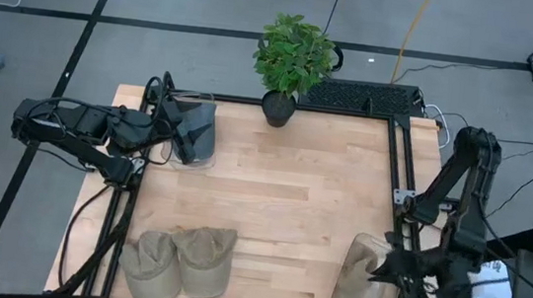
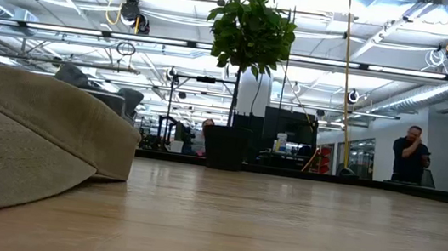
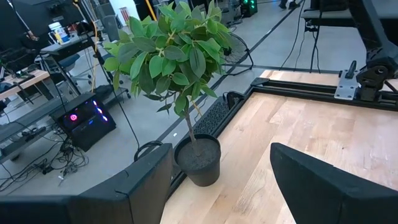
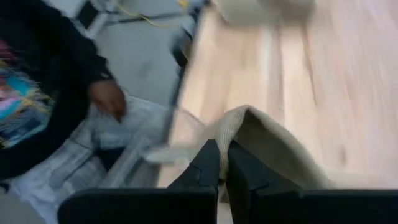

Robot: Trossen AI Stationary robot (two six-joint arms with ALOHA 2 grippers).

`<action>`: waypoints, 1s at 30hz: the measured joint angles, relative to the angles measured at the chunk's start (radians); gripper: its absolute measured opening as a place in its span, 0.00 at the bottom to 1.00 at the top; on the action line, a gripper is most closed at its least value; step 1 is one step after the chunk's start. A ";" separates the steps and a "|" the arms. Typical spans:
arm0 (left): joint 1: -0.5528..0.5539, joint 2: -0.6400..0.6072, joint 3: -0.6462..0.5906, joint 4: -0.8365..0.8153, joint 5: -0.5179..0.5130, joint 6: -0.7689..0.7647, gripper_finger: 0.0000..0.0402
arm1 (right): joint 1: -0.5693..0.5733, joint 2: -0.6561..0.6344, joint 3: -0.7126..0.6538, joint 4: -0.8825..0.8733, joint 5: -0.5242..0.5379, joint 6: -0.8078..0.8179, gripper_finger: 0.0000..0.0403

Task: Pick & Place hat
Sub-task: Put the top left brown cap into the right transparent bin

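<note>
Two tan hats (image 1: 150,268) (image 1: 205,260) lie side by side, brims down, at the table's near left; one fills the left of the low view (image 2: 25,144). A third tan hat (image 1: 361,270) is at the table's near right corner, and my right gripper (image 1: 384,273) is shut on it; it also shows in the right wrist view (image 4: 273,149). My left gripper (image 1: 189,133) waits open and empty at the far left corner, its fingers wide apart in the left wrist view (image 3: 217,186). My right gripper pinches the third hat's stitched edge (image 4: 231,127) between its two shut fingers (image 4: 208,165). The fingers come from the table's right side. The hat's cloth spreads away from the fingertips over the table's near right part; I cannot tell whether it is lifted clear.
A potted plant (image 1: 290,62) stands at the far edge's middle, also in the left wrist view (image 3: 186,93) and low view (image 2: 244,68). A dark frame (image 1: 399,163) runs along the table's sides. A person (image 4: 43,93) stands beside the near right corner. Bare wood (image 1: 282,190) fills the middle.
</note>
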 joint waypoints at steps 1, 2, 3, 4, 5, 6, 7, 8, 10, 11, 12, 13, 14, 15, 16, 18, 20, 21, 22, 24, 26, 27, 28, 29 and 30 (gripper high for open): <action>0.000 0.000 0.000 0.000 0.000 0.000 0.68 | 0.010 0.008 -0.024 -0.003 -0.007 0.077 0.00; 0.000 0.000 0.000 0.000 0.000 0.000 0.68 | 0.019 0.015 -0.049 -0.003 -0.024 0.154 0.00; 0.000 0.000 0.000 0.000 0.000 0.000 0.68 | 0.028 0.022 -0.071 -0.002 -0.038 0.225 0.00; 0.000 0.000 0.000 0.000 0.000 0.000 0.68 | 0.034 0.032 -0.090 -0.003 -0.058 0.290 0.00; 0.000 0.000 0.000 0.000 0.000 0.000 0.68 | 0.040 0.041 -0.104 -0.008 -0.082 0.352 0.00; 0.000 0.000 0.000 0.000 0.000 0.000 0.68 | 0.044 0.050 -0.115 -0.018 -0.115 0.410 0.00; 0.000 0.000 0.000 0.000 0.000 0.000 0.68 | 0.047 0.060 -0.123 -0.030 -0.152 0.460 0.00; 0.000 0.000 0.000 0.000 0.000 0.000 0.68 | 0.048 0.068 -0.129 -0.047 -0.196 0.513 0.00; 0.000 0.000 0.000 0.000 0.000 0.000 0.68 | 0.046 0.076 -0.133 -0.091 -0.280 0.626 0.00; 0.000 0.000 0.000 0.000 0.000 0.000 0.68 | 0.046 0.078 -0.135 -0.110 -0.320 0.682 0.00; 0.000 0.000 0.000 0.000 0.000 0.000 0.68 | 0.046 0.079 -0.137 -0.130 -0.363 0.732 0.00; 0.000 0.000 0.000 0.000 0.000 0.000 0.68 | 0.046 0.079 -0.137 -0.150 -0.392 0.766 0.00; 0.000 0.000 0.000 0.000 0.000 0.000 0.68 | 0.046 0.079 -0.137 -0.163 -0.410 0.790 0.00; 0.000 0.000 0.000 0.000 0.000 0.000 0.68 | 0.046 0.079 -0.137 -0.166 -0.418 0.802 0.00; 0.000 0.000 0.000 0.000 0.000 0.000 0.68 | 0.046 0.079 -0.137 -0.163 -0.416 0.801 0.00; 0.000 0.000 0.000 0.000 0.000 0.000 0.68 | 0.046 0.078 -0.137 -0.151 -0.367 0.759 0.00; 0.000 0.000 0.000 0.000 0.000 0.000 0.68 | 0.047 0.071 -0.139 -0.132 -0.251 0.677 0.00; 0.000 0.000 0.000 0.000 0.000 0.000 0.68 | 0.047 0.065 -0.139 -0.121 -0.180 0.630 0.00; 0.000 0.000 0.000 0.000 0.000 0.000 0.68 | 0.047 0.058 -0.139 -0.104 -0.105 0.577 0.00; 0.000 0.000 0.000 0.000 0.000 0.000 0.68 | 0.047 0.045 -0.139 -0.068 0.029 0.467 0.00; 0.000 0.000 0.000 0.000 0.000 0.000 0.68 | 0.047 0.035 -0.139 -0.028 0.137 0.337 0.00; 0.000 0.000 0.000 0.000 0.000 0.000 0.68 | 0.047 0.029 -0.139 -0.002 0.184 0.270 0.00; 0.000 0.000 0.000 0.000 0.000 0.000 0.68 | 0.047 0.021 -0.139 0.024 0.226 0.198 0.00; 0.000 0.000 0.000 0.000 0.000 0.000 0.68 | 0.047 0.014 -0.139 0.048 0.277 0.118 0.00; 0.000 0.000 0.000 0.000 0.000 0.000 0.68 | 0.048 0.010 -0.139 0.082 0.336 0.031 0.00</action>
